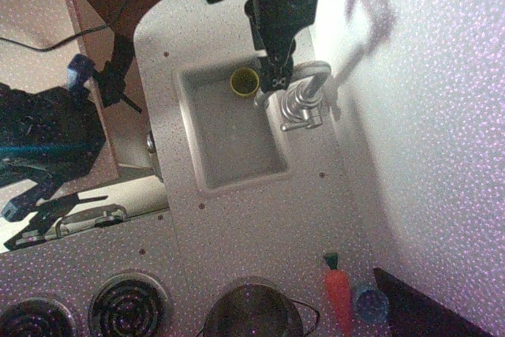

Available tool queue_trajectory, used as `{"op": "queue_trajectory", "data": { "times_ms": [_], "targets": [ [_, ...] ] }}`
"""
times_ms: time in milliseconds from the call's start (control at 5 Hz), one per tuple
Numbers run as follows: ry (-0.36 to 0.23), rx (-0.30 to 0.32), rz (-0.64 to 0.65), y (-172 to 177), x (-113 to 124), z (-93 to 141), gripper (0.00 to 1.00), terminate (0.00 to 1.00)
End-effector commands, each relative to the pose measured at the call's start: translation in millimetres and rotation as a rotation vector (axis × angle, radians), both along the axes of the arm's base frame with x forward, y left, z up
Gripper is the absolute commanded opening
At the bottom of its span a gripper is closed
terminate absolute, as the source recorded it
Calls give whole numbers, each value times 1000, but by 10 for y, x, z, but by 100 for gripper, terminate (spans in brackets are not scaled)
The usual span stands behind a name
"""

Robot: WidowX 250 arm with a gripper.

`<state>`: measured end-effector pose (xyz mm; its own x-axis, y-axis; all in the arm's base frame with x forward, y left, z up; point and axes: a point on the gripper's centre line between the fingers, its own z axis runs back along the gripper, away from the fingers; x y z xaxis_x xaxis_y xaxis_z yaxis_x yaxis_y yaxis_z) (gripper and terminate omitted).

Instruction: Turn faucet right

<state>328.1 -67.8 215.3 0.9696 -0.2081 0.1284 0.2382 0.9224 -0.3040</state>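
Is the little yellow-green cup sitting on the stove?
No, the small yellow-green cup sits inside the grey sink basin, near its far edge beside the shiny chrome faucet.

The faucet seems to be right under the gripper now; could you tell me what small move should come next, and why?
Probably a short sideways push on the spout. The gripper sits low against the arched spout of the faucet, whose outlet hangs over the sink near the yellow-green cup. Contact looks made or nearly so, so sweeping the spout toward its right seems the natural step. I cannot tell whether the jaws are open or shut.
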Motion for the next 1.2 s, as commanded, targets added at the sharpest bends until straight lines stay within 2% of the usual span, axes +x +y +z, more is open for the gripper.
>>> {"op": "queue_trajectory", "data": {
  "times_ms": [0, 200, 600, 800, 1000],
  "targets": [
    [0, 0, 0, 0, 0, 0, 100, 0],
    [58, 2, -50, -27, -198, -83, 100, 0],
    [134, 23, -76, -20, -373, -314, 100, 0],
    [49, -29, -119, -23, -405, -374, 100, 0],
    [-229, -247, -37, -256, -131, -477, 100, 0]
  ]
}}
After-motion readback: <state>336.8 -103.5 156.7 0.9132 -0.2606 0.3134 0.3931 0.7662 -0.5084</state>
